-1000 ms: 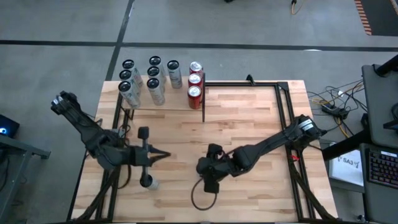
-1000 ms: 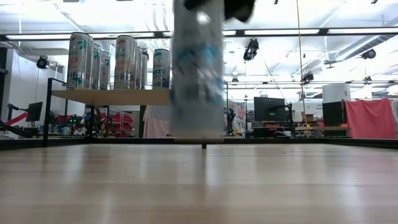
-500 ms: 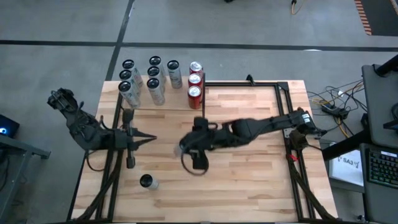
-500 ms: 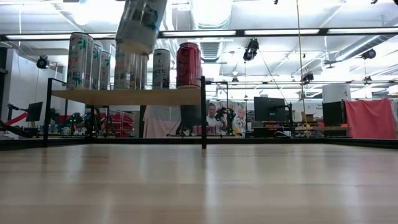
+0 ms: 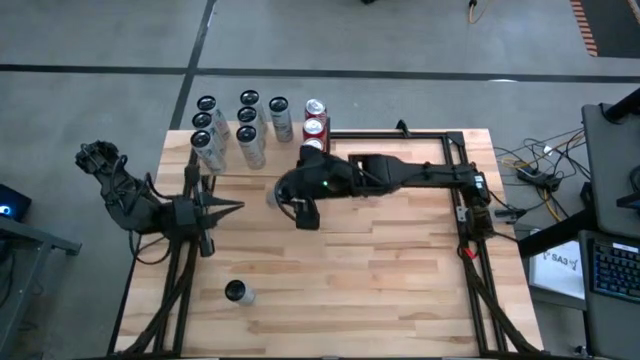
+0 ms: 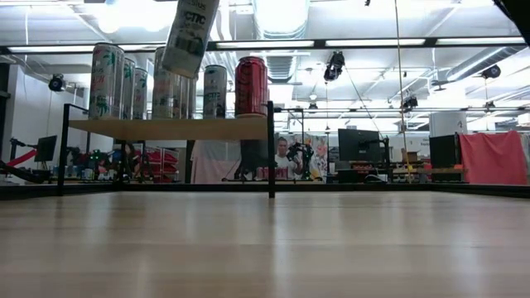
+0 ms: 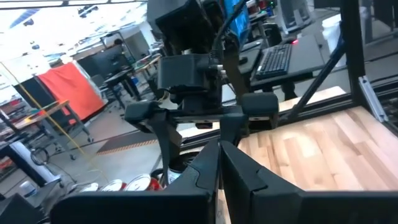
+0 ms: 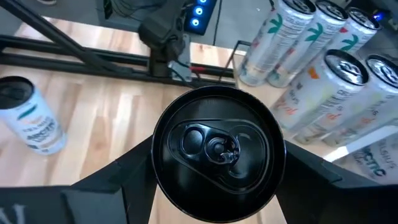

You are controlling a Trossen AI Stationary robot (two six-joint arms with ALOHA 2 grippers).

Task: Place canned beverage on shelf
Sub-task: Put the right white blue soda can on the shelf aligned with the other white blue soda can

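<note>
My right gripper (image 5: 285,195) is shut on a white canned beverage (image 6: 190,37), which is in the air just in front of the shelf (image 6: 166,128). The shelf (image 5: 232,165) stands at the table's far left on black posts. It carries several white cans (image 5: 248,130) and red cans (image 5: 315,125), all upright on their bases. The right wrist view looks onto the held can's black top (image 8: 217,146). My left gripper (image 5: 235,207) is shut on nothing and points level toward the table's right, left of the held can. Another white can (image 5: 237,292) stands on the table at the near left. My right gripper pinches the can's side wall just below its top rim (image 8: 158,168) between its two fingers (image 8: 124,180), one on each side. The fingers come from the table's right, slanting down. The can is lifted clear and tilted, its base toward the table's left.
A black frame (image 5: 455,170) runs along the table's far and right sides. The bare tabletop (image 5: 380,270) lies open across the middle and near right. In the low view, desks, monitors and a person show in the room beyond the table.
My right gripper has carried the can up from the table's near middle toward the far left, to the front of the shelf. The can, upright and low before, now hangs tilted above shelf height. My left gripper has drawn back toward the table's left and far side, still shut.
</note>
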